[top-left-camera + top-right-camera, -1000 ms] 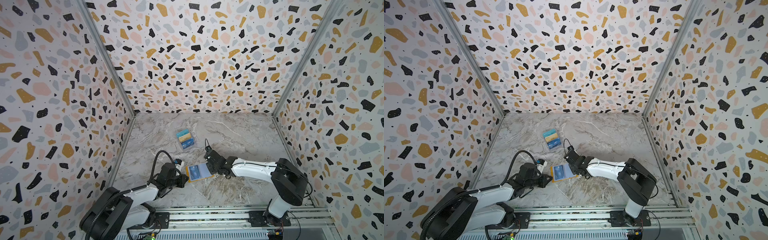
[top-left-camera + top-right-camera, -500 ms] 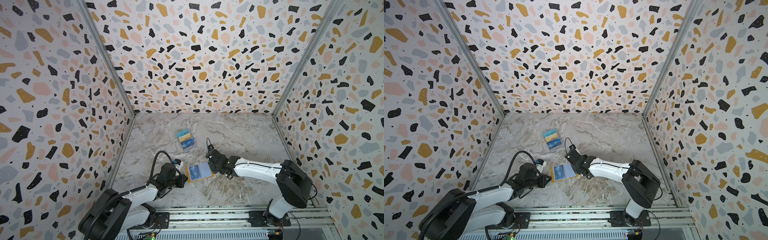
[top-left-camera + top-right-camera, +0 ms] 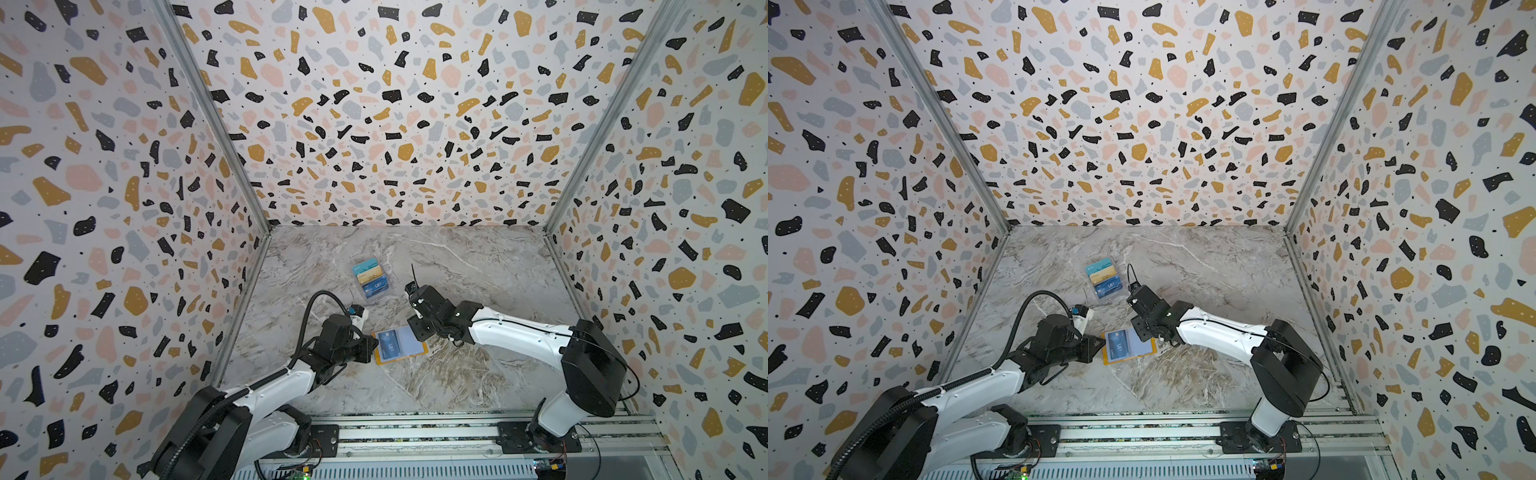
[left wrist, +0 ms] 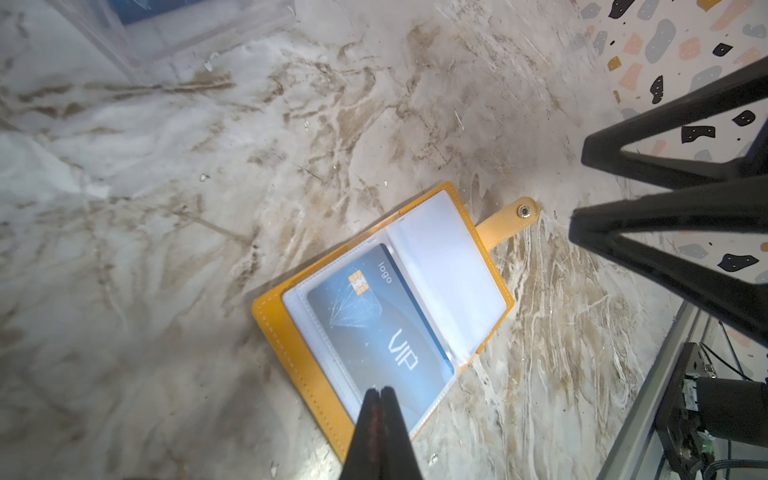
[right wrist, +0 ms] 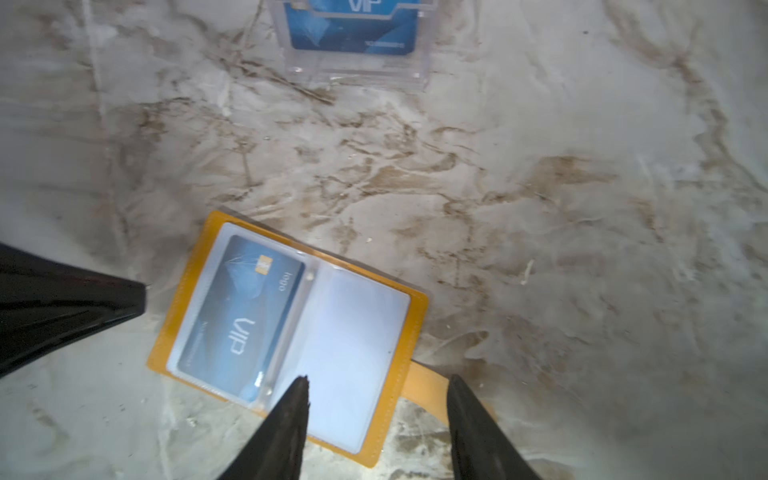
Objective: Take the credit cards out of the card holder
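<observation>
Little has changed over the last second: both grippers have risen slightly, while the card holder [image 3: 410,341] lies where it did. The right gripper [image 5: 379,378] hangs low over the holder with its jaws partly apart and nothing between them. One finger is above the empty clear sleeve and the other above the snap tab [image 5: 424,386]. The left gripper [image 4: 379,390] has its jaws pressed together, the tip at the outer edge of the opposite sleeve. Whether it pinches the plastic there cannot be told. The holder lies open and flat on the marble table [image 3: 478,270], between the two grippers and near the front rail. The teal VIP card [image 4: 374,328] sits in the sleeve on the left gripper's side, face up, chip showing. Further back, apart from the holder, stands a clear tiered box [image 3: 371,279] with several cards in it.
</observation>
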`<state>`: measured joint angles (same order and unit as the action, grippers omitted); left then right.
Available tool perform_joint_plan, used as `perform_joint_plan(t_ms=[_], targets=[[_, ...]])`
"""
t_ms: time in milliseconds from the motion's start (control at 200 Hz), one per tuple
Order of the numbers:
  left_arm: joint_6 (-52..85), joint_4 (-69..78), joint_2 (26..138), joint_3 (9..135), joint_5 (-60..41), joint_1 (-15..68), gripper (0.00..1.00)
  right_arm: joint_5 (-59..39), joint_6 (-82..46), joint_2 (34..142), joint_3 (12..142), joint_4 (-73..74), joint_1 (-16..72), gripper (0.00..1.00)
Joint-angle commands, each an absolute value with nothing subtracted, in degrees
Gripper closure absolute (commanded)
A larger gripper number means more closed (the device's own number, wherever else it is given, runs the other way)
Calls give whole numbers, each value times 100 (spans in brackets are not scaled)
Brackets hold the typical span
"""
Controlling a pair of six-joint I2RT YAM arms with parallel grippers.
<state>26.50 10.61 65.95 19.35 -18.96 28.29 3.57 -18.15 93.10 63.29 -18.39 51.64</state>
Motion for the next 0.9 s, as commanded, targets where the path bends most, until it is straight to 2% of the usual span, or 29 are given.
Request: perform_joint_plan(t_ms=[0,250,440,896], targets=[[2474,1042,6754,2039,-1846,2841,100,-915,-1952,9437,6500,-1647,5000,51],[2418,1371,7130,1900,-1952,2843,100,-2227,-2262,9972,6516,-1276,4671,52],[2412,1573,7345,1881,-2063,2841,100,-2823,-2466,10268,6391,-898,4538,55],[2380,1572,7563,1758,-1965,2840,100,-3365,-2780,10711,6249,-521,4514,63]])
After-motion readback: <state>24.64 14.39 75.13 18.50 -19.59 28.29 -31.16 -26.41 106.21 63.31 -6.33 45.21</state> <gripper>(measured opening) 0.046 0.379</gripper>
